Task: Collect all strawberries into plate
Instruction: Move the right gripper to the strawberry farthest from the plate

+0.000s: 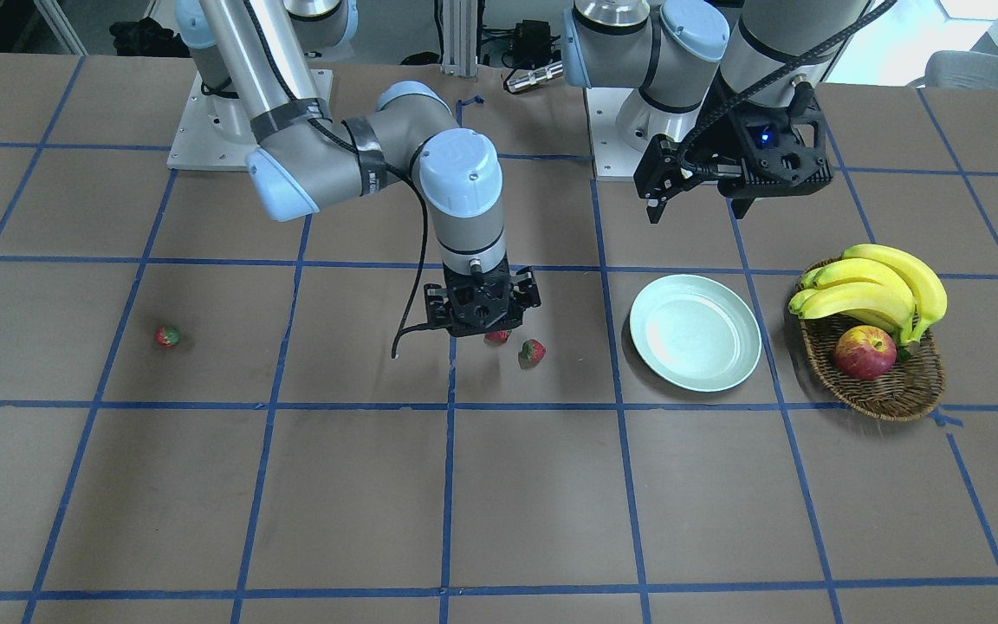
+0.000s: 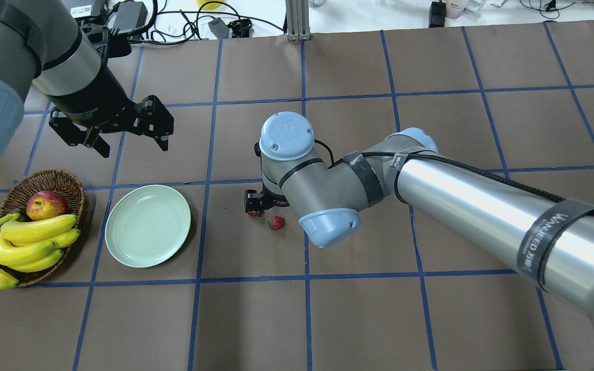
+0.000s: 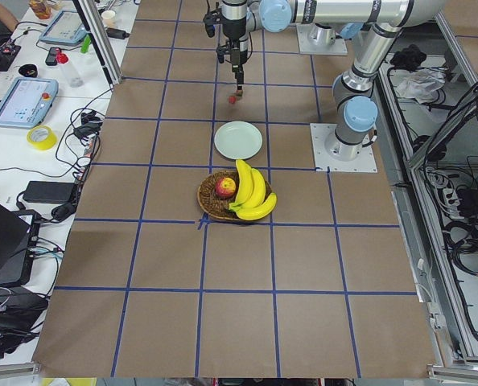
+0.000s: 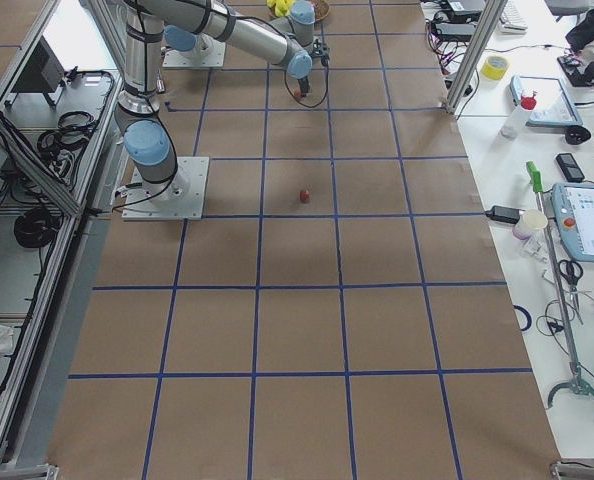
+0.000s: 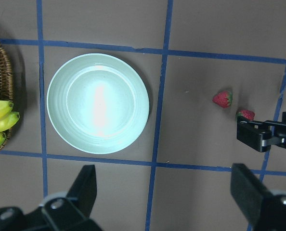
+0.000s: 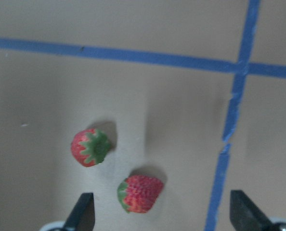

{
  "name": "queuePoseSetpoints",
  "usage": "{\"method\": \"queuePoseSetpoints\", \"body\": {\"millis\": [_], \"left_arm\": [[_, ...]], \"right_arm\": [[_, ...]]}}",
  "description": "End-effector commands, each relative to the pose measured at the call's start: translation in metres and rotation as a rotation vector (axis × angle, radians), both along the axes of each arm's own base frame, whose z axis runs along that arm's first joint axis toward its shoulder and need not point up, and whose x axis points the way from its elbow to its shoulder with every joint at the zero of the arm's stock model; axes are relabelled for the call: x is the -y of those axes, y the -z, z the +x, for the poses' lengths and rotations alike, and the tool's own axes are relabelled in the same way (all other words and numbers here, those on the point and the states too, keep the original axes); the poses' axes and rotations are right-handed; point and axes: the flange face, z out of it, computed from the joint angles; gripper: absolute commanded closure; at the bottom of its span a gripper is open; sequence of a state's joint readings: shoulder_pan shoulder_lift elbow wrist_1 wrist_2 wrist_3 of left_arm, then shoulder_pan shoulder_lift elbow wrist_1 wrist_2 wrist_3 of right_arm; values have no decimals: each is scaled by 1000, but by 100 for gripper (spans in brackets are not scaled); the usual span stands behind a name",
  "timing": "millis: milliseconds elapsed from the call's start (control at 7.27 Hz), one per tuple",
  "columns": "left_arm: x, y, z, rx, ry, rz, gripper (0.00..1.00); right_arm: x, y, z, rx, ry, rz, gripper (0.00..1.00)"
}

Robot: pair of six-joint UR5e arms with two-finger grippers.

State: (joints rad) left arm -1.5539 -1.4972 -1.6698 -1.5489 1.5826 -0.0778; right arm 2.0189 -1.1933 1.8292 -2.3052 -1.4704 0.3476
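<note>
Two strawberries lie close together left of the plate (image 1: pixel 695 332): one (image 1: pixel 533 351) in the open, one (image 1: pixel 497 336) half under my right gripper (image 1: pixel 483 325). In the right wrist view both strawberries (image 6: pixel 90 147) (image 6: pixel 139 193) lie on the paper ahead of the open fingers (image 6: pixel 85 211), untouched. A third strawberry (image 1: pixel 167 336) lies alone far off on the robot's right side; my right arm hides it in the overhead view. The pale mint plate (image 2: pixel 147 225) holds nothing. My left gripper (image 1: pixel 697 208) hangs open and empty above the table, behind the plate (image 5: pixel 97 103).
A brown wicker basket (image 1: pixel 889 390) with bananas (image 1: pixel 880 290) and a red-yellow apple (image 1: pixel 865 352) stands beside the plate on the side away from the strawberries. The table is brown paper with a blue tape grid (image 1: pixel 447 407).
</note>
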Motion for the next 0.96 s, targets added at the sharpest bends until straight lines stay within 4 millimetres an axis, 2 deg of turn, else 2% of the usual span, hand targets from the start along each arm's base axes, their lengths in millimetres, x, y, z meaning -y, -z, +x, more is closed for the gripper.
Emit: {"method": "queuePoseSetpoints", "body": {"millis": [0,138,275,413,550,688,825], "left_arm": [[-2,2,0,-3,-3,7,0],[-2,2,-1,-7,-5,9,0],[-3,3,-1,-6,-5,12,0],[-3,5,0,-4,-5,15,0],[-3,6,1,-1,-5,16,0],[-3,7,1,2,-5,18,0],[-3,9,0,2,-3,24,0]], "right_arm": [[48,-33,-110,-17,164,39,0],[67,-41,-165,-27,187,46,0],[81,-53,-213,-32,127,7,0],[91,-64,-269,-86,165,-16,0],[97,-65,-320,-126,174,-18,0],[93,-60,-356,-138,143,-7,0],[80,-43,-387,-136,178,35,0]]}}
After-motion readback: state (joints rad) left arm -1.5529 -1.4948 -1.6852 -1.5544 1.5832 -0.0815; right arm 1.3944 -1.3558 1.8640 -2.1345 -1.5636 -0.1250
